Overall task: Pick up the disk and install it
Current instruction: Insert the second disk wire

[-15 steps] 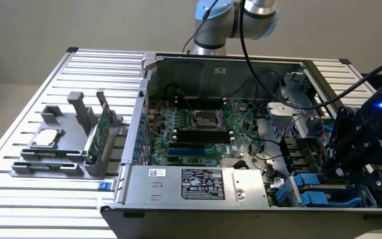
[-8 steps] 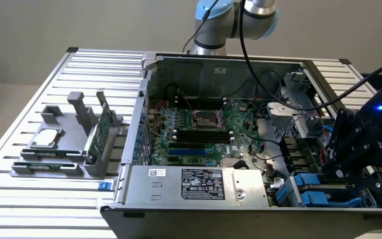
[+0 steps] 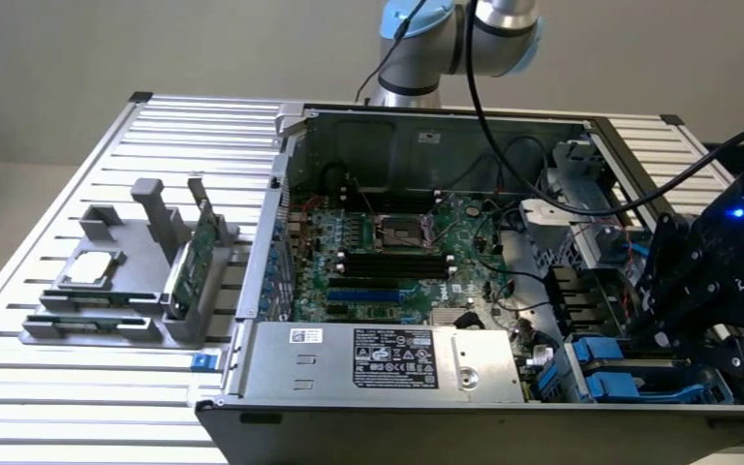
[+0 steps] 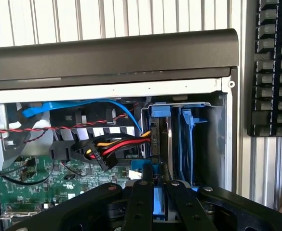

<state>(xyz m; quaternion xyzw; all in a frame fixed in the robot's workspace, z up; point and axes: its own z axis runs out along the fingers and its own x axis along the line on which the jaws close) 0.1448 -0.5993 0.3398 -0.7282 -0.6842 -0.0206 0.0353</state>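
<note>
One arm reaches down into the open computer case [image 3: 411, 121] at the exterior view's right, its black claw [image 3: 650, 334] low over the drive bay in the case's near right corner. From the wrist, the claw [image 4: 156, 175] has its two fingers [image 4: 148, 178] drawn close together and pinching the disk [image 4: 168, 144]. The disk stands on edge in the bay, and blue plastic shows in the narrow gap between the fingers. The disk's silver side faces a blue carrier [image 4: 186, 139] just beside it in the next slot (how far down the disk sits I cannot tell). A bundle of red, yellow and black wires [image 4: 116, 144] runs to a plug at the disk's edge, and a blue cable [image 4: 83, 106] curves above them. Inside the case lie the green main board [image 3: 386, 252] and, nearer the front, a silver power box [image 3: 391, 356] with a label. On the slatted bench [image 3: 36, 417], at the exterior view's left and well apart from the claw, a grey holder [image 3: 101, 329] carries a small square chip [image 3: 92, 269] and an upright green card [image 3: 185, 271]. A dark keyboard [image 4: 275, 67] lies on the bench beyond the case wall.
</note>
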